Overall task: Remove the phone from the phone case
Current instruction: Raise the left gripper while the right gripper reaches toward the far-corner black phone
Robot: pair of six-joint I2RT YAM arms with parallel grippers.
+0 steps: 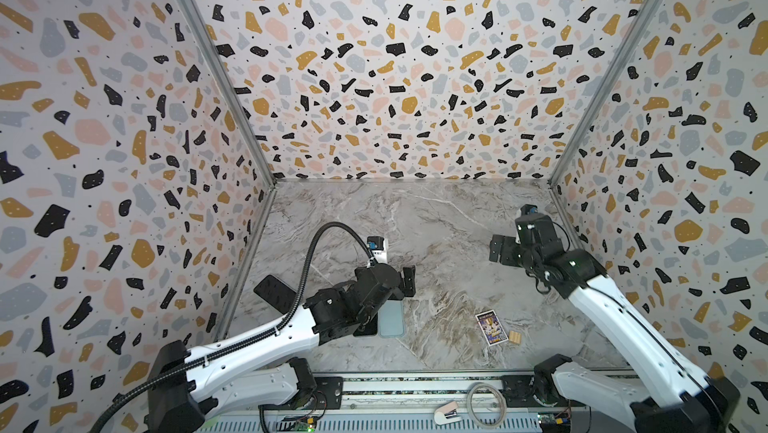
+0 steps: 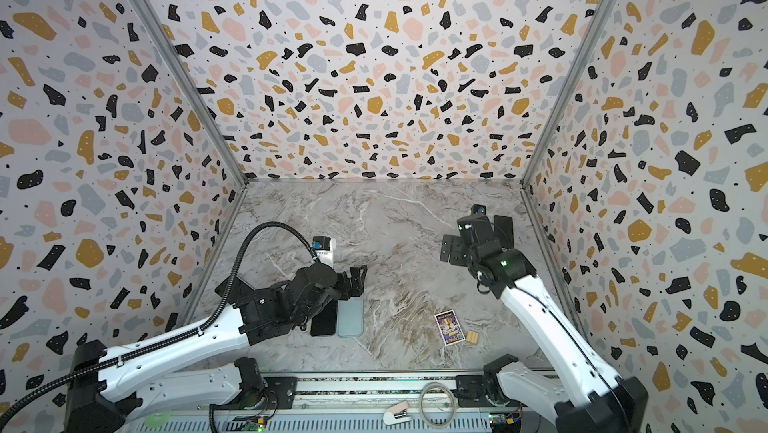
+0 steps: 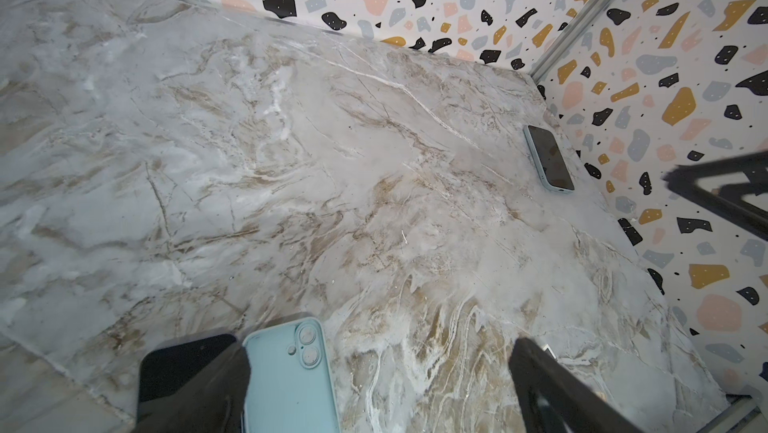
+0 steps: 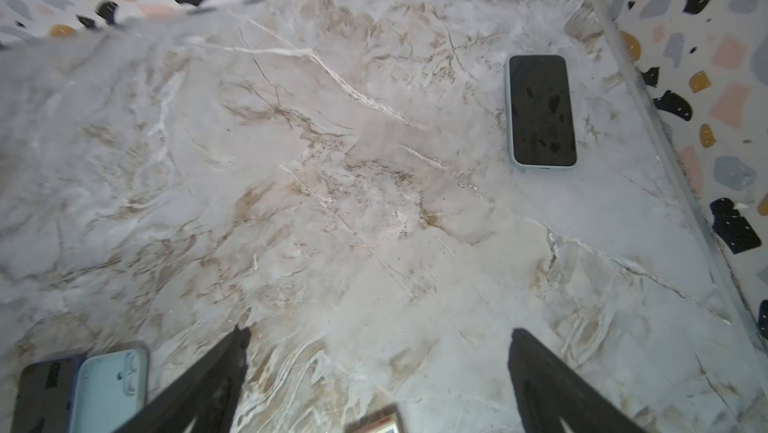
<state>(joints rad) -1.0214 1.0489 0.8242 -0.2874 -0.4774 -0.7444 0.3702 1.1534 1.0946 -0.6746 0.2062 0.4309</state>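
On the table (image 4: 332,202) at 2 o'clock: cased phone (image 4: 540,111), screen up. Near it the right gripper (image 4: 379,331), fingers wide apart, empty. At 7 o'clock the left gripper (image 3: 382,343), fingers apart, by a blue-backed phone (image 3: 291,372)

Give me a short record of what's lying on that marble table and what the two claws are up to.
left gripper: open, holding nothing
right gripper: open, holding nothing
near right wall: cased phone, screen up, pale blue rim
under left arm: black phone beside light blue case, camera side up; contents unclear
front right: card next to wooden block
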